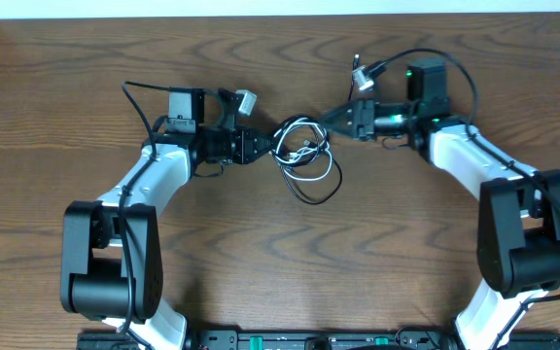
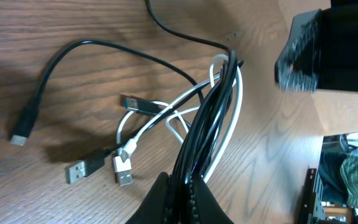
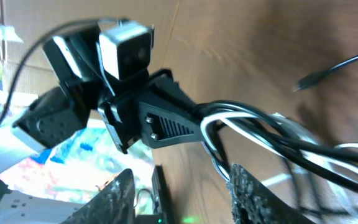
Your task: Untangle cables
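From overhead, the worktop (image 1: 280,262) was dark brown wood with a strong wavy grain, and a pale strip ran along its far edge. Two white-and-black arms (image 1: 149,185) reached in from the near corners. The cables (image 1: 306,160) lay as one loose tangle of loops near the middle of the worktop, closer to the far edge. The left hand (image 1: 259,148) met the tangle's left side, and the right hand (image 1: 336,119) sat just beside its far right.

In the left wrist view, the left hand was clamped tight on a bunch of several black cords and the one white cord. Five plug ends (image 2: 76,171) showed against the wood. The worktop's edge showed at the right, with blurred clutter past it.

In the right wrist view, the right hand's two fingers (image 3: 122,200) stood well apart and gripped nothing. The bundle ran just past their tips; whether it touched them I cannot tell. One small grey camera block (image 3: 126,51) sat on the left arm, with blurred colourful room behind.
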`<action>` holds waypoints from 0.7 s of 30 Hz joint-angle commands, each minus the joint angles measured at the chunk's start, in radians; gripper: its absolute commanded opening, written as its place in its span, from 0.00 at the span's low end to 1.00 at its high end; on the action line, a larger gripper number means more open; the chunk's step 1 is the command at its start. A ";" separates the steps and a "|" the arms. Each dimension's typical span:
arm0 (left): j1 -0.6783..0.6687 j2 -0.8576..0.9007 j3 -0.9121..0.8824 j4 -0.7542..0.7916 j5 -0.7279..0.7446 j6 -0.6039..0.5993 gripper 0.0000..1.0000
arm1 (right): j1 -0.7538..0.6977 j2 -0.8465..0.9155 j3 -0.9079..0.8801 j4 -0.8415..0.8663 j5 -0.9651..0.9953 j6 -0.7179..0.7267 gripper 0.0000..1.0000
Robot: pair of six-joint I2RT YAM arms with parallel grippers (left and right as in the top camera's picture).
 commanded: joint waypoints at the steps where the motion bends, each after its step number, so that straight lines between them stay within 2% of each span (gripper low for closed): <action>1: -0.021 0.015 0.002 0.005 -0.002 0.032 0.08 | 0.054 0.001 0.002 0.000 0.041 0.013 0.43; 21: -0.032 0.015 0.002 0.003 -0.019 0.034 0.08 | 0.185 0.001 0.002 0.003 0.260 0.032 0.38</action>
